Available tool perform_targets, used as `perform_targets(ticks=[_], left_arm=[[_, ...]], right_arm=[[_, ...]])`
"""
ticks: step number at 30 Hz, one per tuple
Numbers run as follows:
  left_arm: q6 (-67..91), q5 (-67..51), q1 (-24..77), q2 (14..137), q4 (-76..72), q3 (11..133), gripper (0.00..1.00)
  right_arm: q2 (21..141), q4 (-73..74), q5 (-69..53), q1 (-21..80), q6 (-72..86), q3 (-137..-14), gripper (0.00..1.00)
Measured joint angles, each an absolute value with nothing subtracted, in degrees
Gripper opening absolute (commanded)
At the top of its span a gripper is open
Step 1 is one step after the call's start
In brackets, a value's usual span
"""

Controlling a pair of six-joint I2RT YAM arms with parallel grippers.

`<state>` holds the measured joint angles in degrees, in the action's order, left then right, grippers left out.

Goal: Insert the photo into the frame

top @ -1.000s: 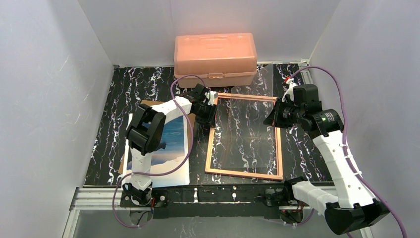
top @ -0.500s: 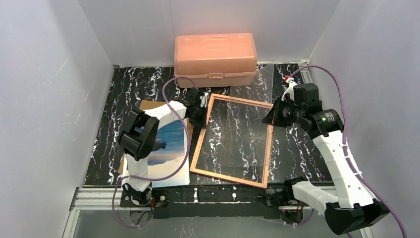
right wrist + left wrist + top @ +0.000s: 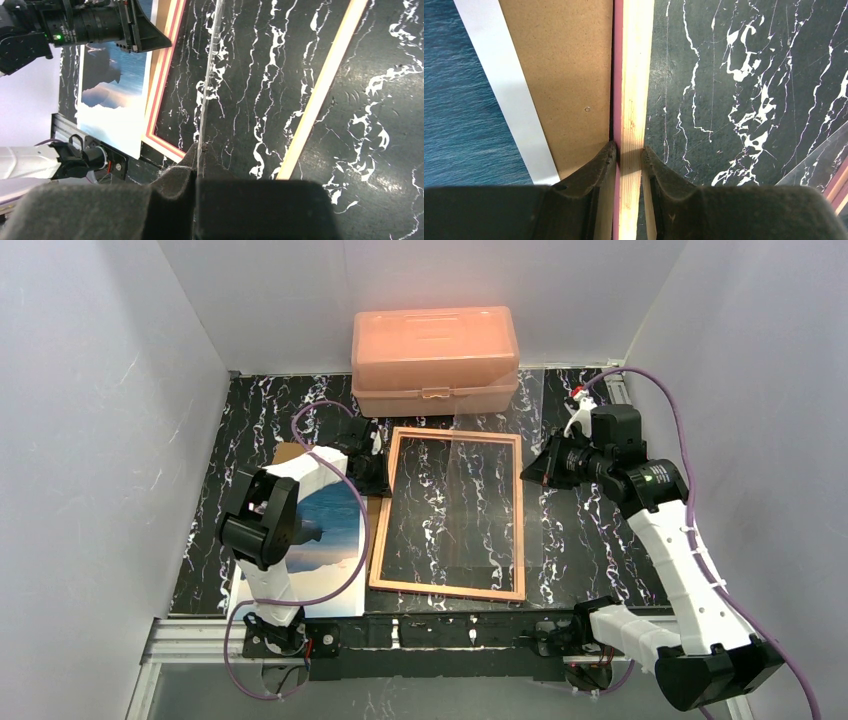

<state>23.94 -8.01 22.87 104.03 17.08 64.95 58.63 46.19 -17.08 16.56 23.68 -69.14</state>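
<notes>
Frame (image 3: 445, 589): left gripper (image 3: 629, 149) is clamping its rail, steadying it.
Pane (image 3: 211, 70): right gripper (image 3: 199, 150) is pinching its edge.
Photo (image 3: 335, 525): probably needing seating next.

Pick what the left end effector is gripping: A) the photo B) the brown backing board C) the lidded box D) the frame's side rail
D: in the left wrist view the left end effector pinches the frame by its wooden rail, while the backing board and photo lie off to one side.
</notes>
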Motion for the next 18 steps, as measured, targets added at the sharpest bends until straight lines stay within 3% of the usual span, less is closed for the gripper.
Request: perform_targets(ticks=[4, 14, 18], left_arm=[[24.8, -8.5, 22.8, 103.9, 16.6, 64.6, 0.19], [24.6, -14.4, 19.9, 102.7, 19.3, 63.8, 0.68], [21.9, -16.3, 16.1, 99.3, 22.8, 63.8, 0.80]], right_arm=[[59.4, 44.4, -19.4, 16.6, 24.3, -68.8, 0.01], [61.5, 39.0, -26.2, 16.6, 29.9, -68.8, 0.01], [61.6, 36.4, -28.9, 16.6, 32.9, -68.9, 0.01]])
